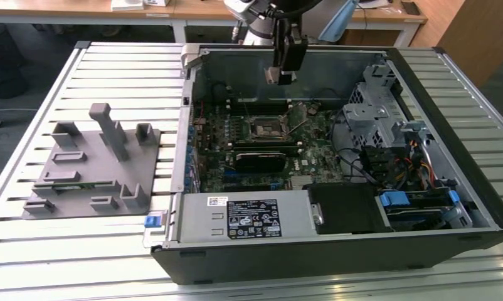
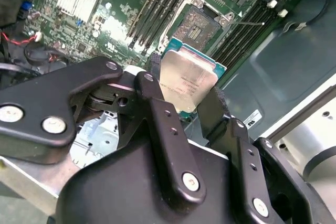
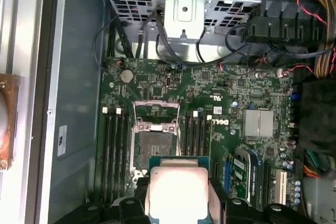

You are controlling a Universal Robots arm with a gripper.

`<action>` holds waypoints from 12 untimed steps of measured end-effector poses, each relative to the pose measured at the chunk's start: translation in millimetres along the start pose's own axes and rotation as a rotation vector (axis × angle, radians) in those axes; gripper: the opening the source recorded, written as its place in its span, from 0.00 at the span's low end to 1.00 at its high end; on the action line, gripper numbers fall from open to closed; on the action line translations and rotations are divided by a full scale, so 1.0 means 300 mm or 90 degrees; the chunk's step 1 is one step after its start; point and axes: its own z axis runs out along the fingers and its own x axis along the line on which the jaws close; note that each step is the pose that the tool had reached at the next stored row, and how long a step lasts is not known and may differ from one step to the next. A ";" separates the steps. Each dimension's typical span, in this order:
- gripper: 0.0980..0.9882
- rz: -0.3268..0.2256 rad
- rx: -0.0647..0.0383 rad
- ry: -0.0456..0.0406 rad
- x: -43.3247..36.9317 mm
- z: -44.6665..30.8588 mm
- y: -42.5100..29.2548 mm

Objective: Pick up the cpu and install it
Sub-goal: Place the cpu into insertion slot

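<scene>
Second wrist view shows the gripper (image 2: 185, 97) shut tight on the cpu (image 2: 190, 72). Its two black fingers (image 2: 157, 108) pinch the chip by its sides, and the shiny grey top faces the camera. The chip hangs in the air above the green board (image 2: 113, 30) and touches nothing else. The socket (image 2: 202, 24) sits on the board below, bare, with no chip in it.

In the first wrist view the cpu (image 3: 177, 187) is near the socket (image 3: 155, 148), but I cannot tell if it is right over it. In the exterior view the gripper (image 1: 281, 75) hangs high inside the computer case (image 1: 335, 63), well above the board. The grey tray (image 1: 93, 169) lies outside the case, on the exterior view's left.

So the picking up is done, and the step in hand is carrying the chip to the socket. Putting it in calls for care. The chip has to be flat, square with the socket, and go down softly, not pushed.
</scene>
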 end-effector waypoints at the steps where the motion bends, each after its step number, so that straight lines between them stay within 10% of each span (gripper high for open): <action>1: 0.49 0.003 0.000 -0.0002 0.000 0.002 0.000; 12: 0.49 0.007 0.000 -0.0007 0.007 0.050 -0.002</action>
